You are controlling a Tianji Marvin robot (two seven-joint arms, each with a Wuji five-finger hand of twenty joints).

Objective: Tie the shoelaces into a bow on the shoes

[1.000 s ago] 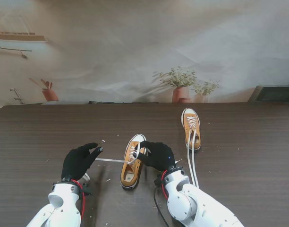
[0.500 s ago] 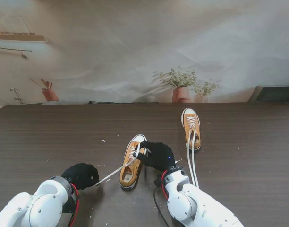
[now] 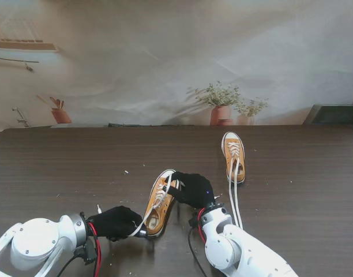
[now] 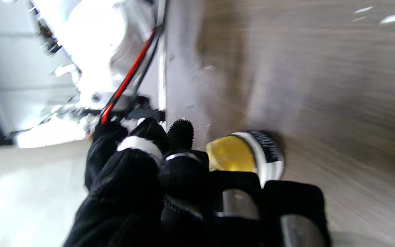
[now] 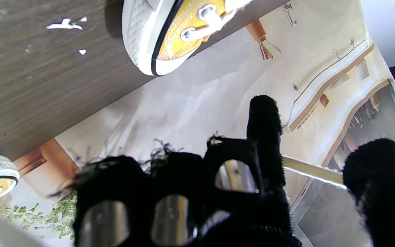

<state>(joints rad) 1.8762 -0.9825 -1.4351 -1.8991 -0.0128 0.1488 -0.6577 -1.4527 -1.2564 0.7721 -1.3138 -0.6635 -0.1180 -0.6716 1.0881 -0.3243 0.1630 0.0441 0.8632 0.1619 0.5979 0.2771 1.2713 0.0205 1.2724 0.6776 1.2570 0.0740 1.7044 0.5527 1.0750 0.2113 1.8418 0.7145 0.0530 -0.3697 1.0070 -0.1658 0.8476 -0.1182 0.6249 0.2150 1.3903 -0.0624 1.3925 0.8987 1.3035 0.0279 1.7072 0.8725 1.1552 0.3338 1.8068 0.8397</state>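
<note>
The nearer shoe [image 3: 161,201], mustard yellow with a white toe, sits on the desk [image 3: 61,167] toward the near edge, about midway across. Its long axis runs heel-near, toe-far, leaning a touch to the right. One white lace [image 3: 143,219] comes off the eyelets and slants down to the left hand [image 3: 116,222], which is balled up tight on it, right beside the heel on the shoe's left side. In the left wrist view that fist blocks most of the shoe and only the yellow heel shows; the picture is blurred. The right hand [image 3: 192,189] rests against the shoe's right side at the eyelets, fingers curled; a lace runs between its thumb and fingers in the right wrist view, so I judge it is pinching the other end. So the shoe lies between the two hands, left hand at the heel, right hand at mid-length. Any crossing of laces has to happen over the tongue, nearer the right hand. The second shoe [image 3: 233,148] lies farther off to the right, laces [image 3: 236,196] trailing loose toward the near edge, untouched.
</note>
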